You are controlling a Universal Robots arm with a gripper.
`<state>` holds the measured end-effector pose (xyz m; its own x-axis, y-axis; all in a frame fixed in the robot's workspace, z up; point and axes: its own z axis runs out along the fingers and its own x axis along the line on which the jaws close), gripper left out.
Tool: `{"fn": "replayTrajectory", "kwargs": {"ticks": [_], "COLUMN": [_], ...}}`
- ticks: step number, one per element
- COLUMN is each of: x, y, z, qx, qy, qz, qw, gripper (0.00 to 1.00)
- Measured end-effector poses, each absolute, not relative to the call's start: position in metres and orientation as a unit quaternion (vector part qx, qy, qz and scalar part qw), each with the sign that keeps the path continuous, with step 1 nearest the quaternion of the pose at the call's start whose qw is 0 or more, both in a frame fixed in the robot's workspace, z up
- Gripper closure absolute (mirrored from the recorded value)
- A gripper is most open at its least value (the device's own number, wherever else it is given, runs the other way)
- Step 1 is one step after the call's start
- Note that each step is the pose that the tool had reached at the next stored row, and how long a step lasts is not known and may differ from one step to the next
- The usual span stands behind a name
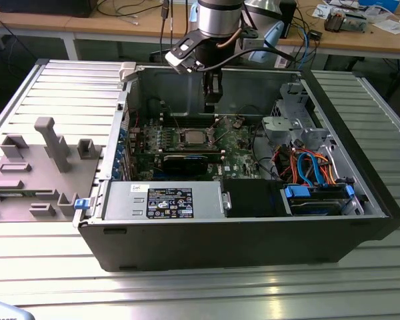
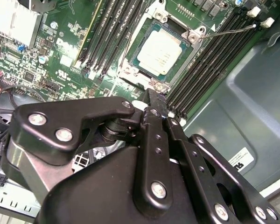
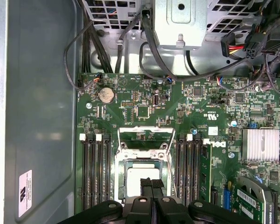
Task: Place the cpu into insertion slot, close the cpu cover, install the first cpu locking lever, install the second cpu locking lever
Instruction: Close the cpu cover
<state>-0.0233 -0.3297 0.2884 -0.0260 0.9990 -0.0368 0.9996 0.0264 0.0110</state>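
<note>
Arm upright, jaws together, tips downward.

One cpu, one coin battery

Black linked fingers with silver screws; silver-grey arm, black cable

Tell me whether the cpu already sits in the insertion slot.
Yes, in the second wrist view the cpu lies flat inside the insertion slot.
</note>
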Motion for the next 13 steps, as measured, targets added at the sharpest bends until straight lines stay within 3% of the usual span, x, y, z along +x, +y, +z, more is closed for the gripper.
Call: {"fn": "replayTrajectory", "kwargs": {"ticks": [13], "x": [-0.0206], "y": [-0.3297], "z": [0.286], "qx": [0.698], "qy": [0.716], "qz": [-0.009], "qw": [0.017], "gripper": [0.89]}}
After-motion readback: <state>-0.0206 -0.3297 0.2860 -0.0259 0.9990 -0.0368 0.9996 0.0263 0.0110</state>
